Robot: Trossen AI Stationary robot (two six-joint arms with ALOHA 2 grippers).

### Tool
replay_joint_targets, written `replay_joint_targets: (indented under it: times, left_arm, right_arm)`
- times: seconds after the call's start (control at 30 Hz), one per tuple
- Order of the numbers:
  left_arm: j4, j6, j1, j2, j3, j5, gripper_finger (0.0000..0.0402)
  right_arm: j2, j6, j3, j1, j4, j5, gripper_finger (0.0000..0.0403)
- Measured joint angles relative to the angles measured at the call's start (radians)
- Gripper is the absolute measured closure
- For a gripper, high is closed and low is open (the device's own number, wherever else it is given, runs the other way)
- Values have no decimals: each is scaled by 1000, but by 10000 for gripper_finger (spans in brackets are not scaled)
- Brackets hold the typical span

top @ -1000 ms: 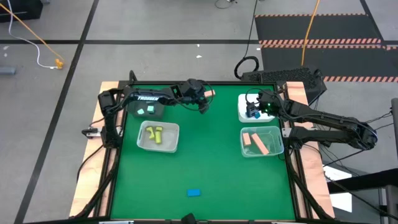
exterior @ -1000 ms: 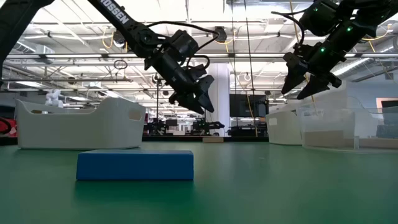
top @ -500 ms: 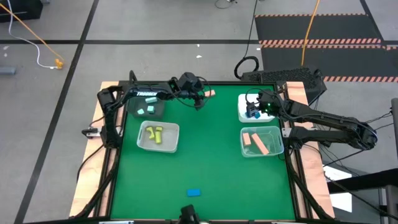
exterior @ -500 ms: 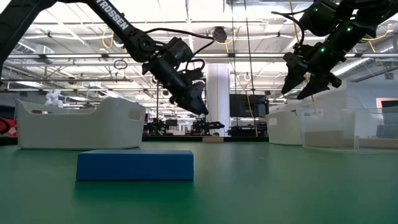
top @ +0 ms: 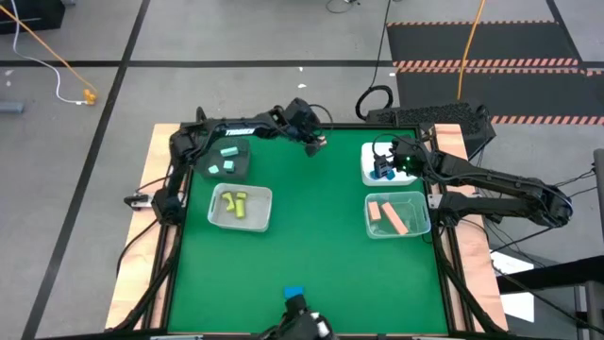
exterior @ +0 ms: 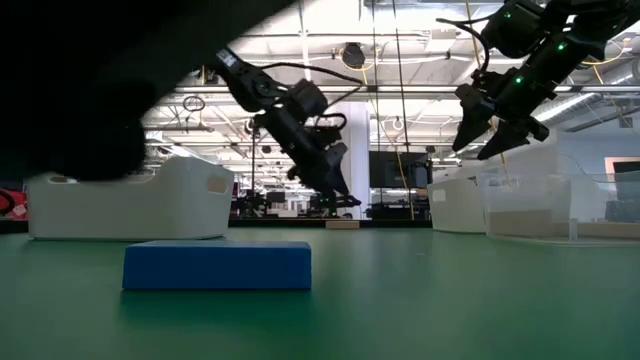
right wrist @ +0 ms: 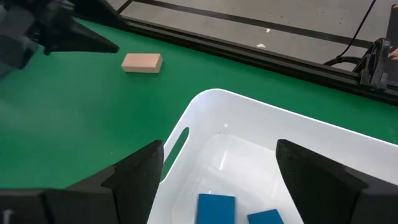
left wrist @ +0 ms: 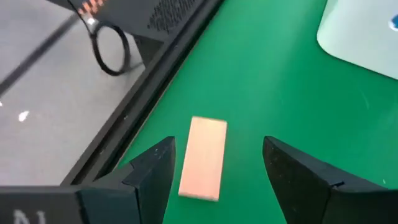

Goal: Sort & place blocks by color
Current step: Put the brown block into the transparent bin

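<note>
One tan-orange bar (left wrist: 203,158) lies between my left gripper's (left wrist: 217,171) part-open, empty fingers, long axis parallel to them; right gripper (right wrist: 217,180) waits open over the white bin (right wrist: 205,109).

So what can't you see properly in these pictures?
- High view: the blue block at the table's near edge is partly hidden by a dark shape.
- Low view: a dark blur covers the upper left corner.
- Right wrist view: the white bin and its blue blocks are cut off by the bottom edge.
</note>
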Motion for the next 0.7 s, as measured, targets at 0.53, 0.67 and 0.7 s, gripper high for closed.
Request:
replay_joint_targets:
  times: [0.53,0.67,0.7]
  left_arm:
    - [-238,-99,20,135,198,68,78]
    - [-247,-123,23,144,196,77,78]
    - [-242,-123,23,142,196,79,78]
  right_arm:
    - [2,0,0,1,0,0,101]
    - [2,0,0,1,0,1,101]
    - [2,0,0,1,0,1,101]
